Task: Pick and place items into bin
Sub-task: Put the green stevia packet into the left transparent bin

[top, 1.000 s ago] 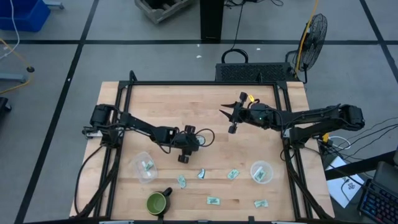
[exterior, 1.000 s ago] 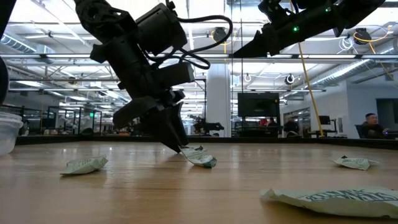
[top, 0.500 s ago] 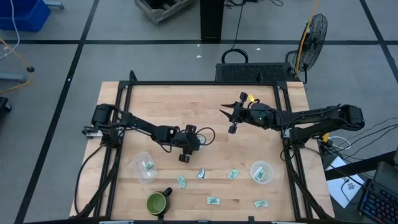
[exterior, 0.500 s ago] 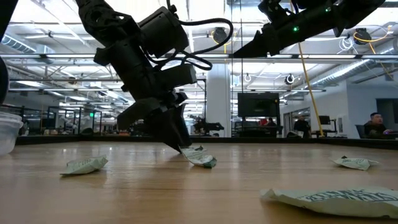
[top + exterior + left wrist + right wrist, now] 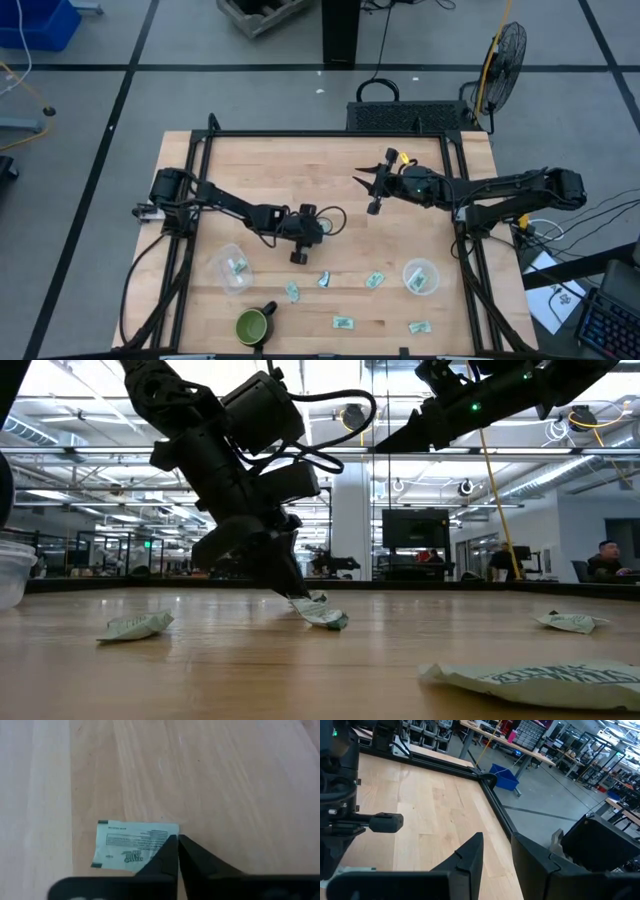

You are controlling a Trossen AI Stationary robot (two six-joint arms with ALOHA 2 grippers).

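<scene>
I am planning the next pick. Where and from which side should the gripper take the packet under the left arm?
Probably from above, at the packet's near edge, where the left gripper already sits with its fingers nearly together. The packet lies flat on the table, so there is little height for a side approach.

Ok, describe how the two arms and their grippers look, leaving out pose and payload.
Both arms are dark, nearly black, jointed segments with black cables looping alongside. The left gripper ends in two slim, tapering black fingers below a boxy wrist block. The right gripper has matching pointed fingers; a small green light glows on its wrist, and a yellow-orange tag shows just behind that in the high view.
</scene>
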